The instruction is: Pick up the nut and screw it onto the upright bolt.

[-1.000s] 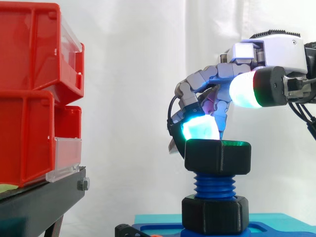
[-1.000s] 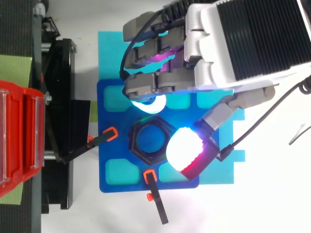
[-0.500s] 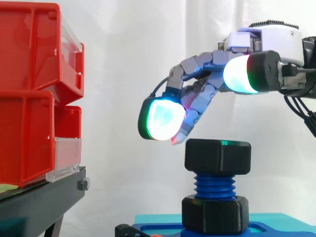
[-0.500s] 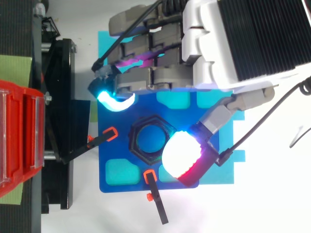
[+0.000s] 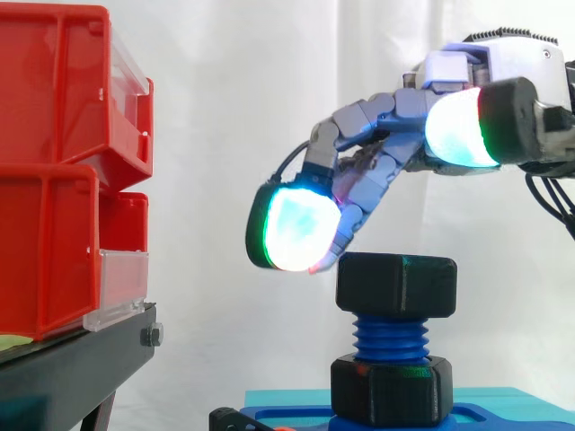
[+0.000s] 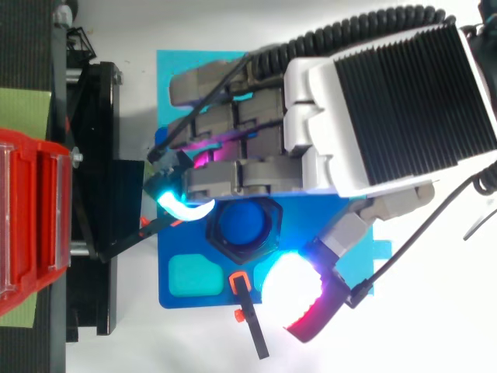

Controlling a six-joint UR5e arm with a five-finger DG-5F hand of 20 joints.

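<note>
The robot hand [image 5: 377,148] is hovering open, fingers extended and holding nothing, just above the black hexagonal plastic nut [image 5: 396,284]. The nut is sitting on top of the upright blue threaded plastic bolt [image 5: 390,338], axis vertical. One glowing fingertip [image 5: 292,229] is hanging just left of the nut's upper edge, apart from it, and the red plastic bins [image 5: 54,162] are standing well apart to the left, obstructing nothing.

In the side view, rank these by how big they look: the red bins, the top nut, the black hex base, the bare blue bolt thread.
1. red bins, by far the largest
2. top nut and black hex base: about alike, so unranked
3. bolt thread
</note>
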